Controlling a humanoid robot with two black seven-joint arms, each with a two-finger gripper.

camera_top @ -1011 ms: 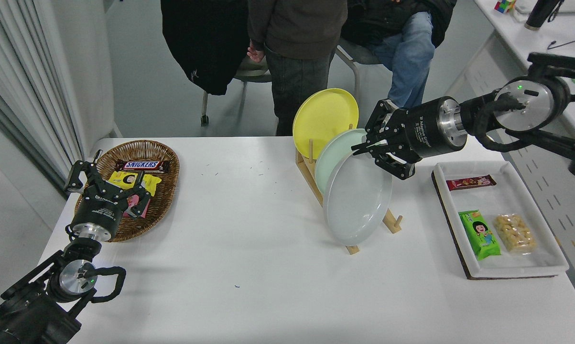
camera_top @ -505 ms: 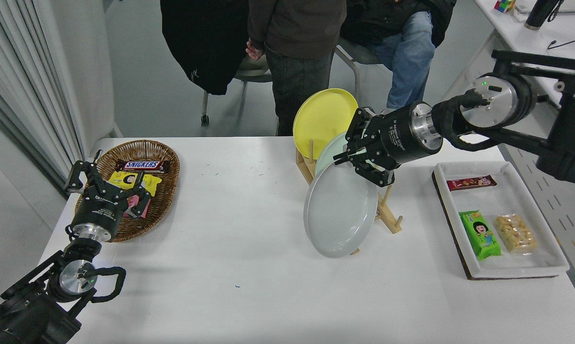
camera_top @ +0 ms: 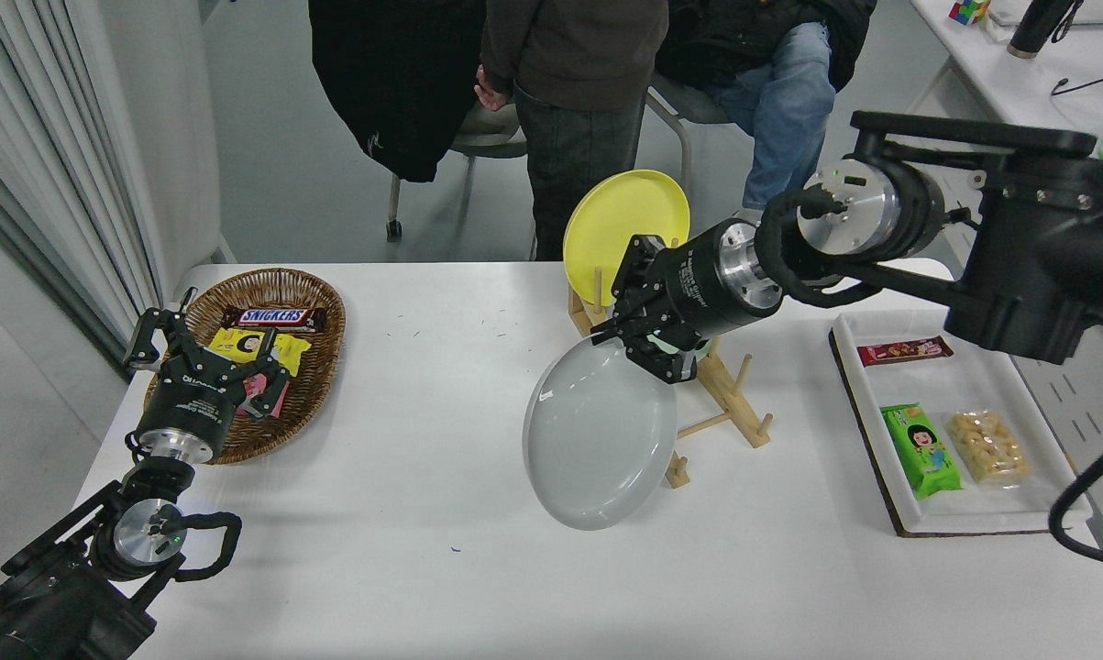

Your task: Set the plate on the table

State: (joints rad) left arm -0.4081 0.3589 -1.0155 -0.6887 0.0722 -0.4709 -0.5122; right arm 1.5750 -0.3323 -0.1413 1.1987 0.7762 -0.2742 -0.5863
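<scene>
Plate [camera_top: 597, 440] moved left off rack [camera_top: 721, 394], right gripper [camera_top: 643, 344] clamping rim, tilted above table [camera_top: 423, 412]

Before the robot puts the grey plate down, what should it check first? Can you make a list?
1. Grip: the right gripper has its fingers pinched on the upper rim of the plate. Ok.
2. Out of the rack: the plate is away from the wooden rack, tilted in the air. Ok.
3. Landing spot: the table below and left of the plate is bare. Ok.
4. Other plates: the yellow plate stands in the rack; the mint-green plate is mostly hidden behind the gripper. Cannot tell.
5. Left gripper: parked over the basket, far from the plate. Ok.
6. Plate touching the table yet: cannot tell.
</scene>
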